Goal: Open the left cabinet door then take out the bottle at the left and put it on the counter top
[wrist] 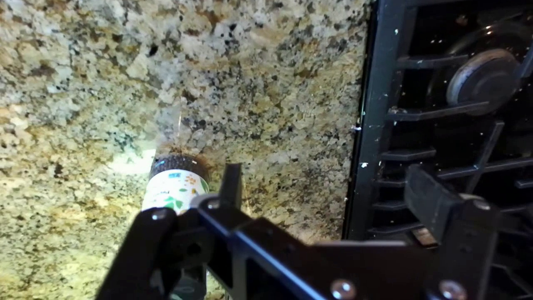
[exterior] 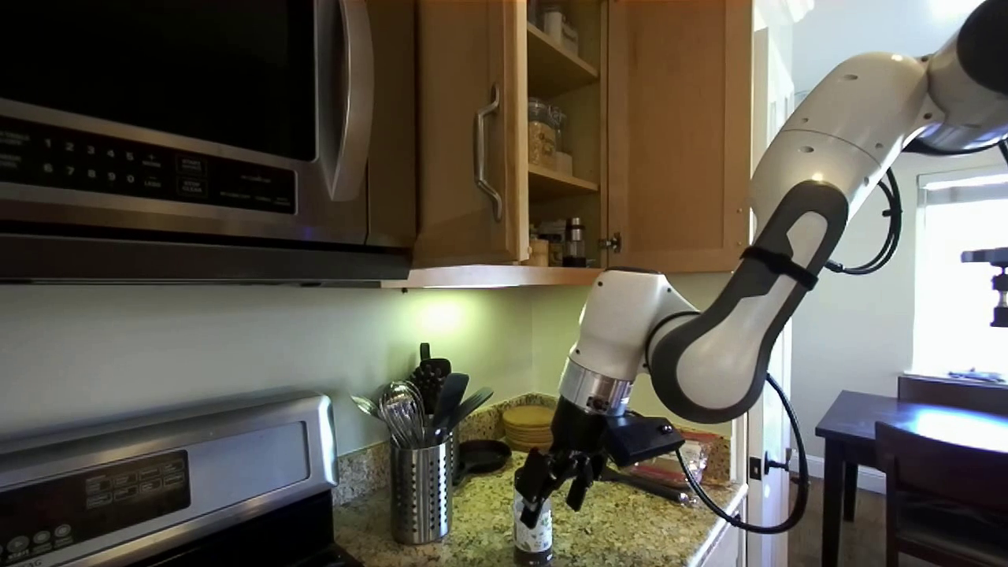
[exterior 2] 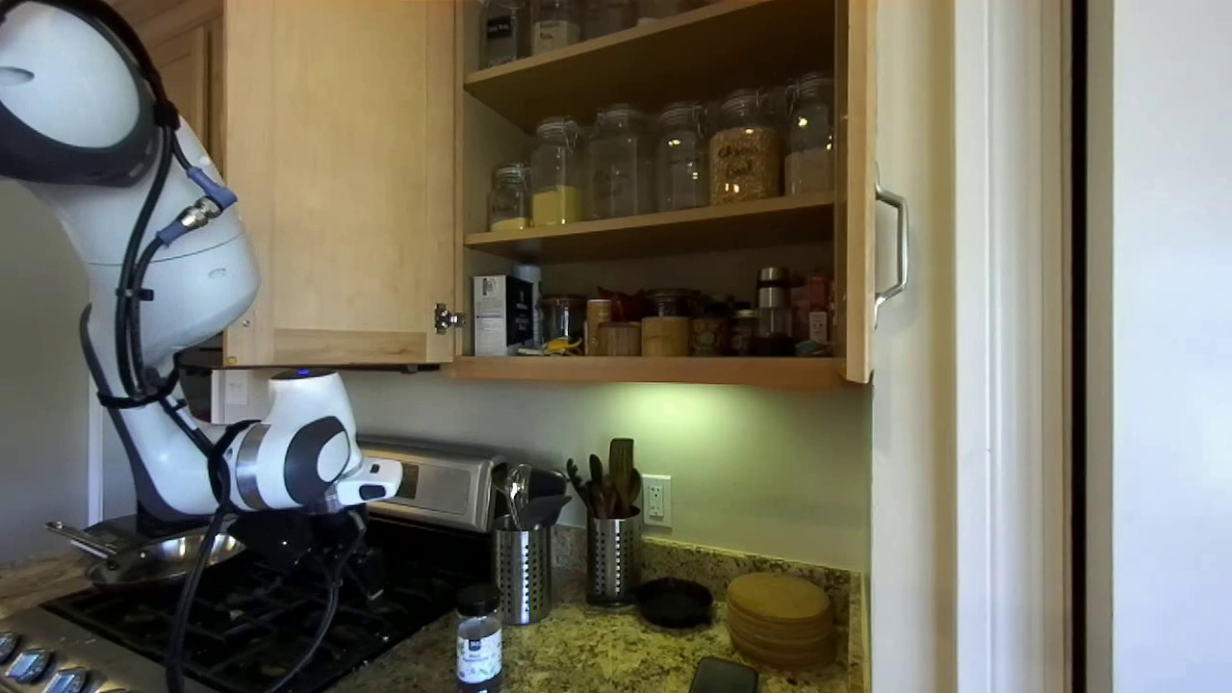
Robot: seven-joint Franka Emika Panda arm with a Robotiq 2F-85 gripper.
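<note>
Counter top [exterior: 622, 520], upright bottle [exterior 2: 478, 643], beside gripper [exterior: 554, 506]

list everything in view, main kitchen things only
Left cabinet door: one, light brown, overhead, open
Right cabinet door: one, light brown, opposite
Microwave: one, black-silver, over stove
Stove: one, black-silver, under microwave
Counter top: one, speckled tan, beside stove
Bottle: one, white label, dark lid, counter top
Utensil holders: two, silver, counter top
Discs: one stack, tan, counter top
Pans: two, black (counter top), silver (stove)
Jars: ten-plus, clear, upper shelves
Containers: several, mixed, bottom shelf
Hand: one, black, open, near bottle
Arm: one, white, above hand
</note>
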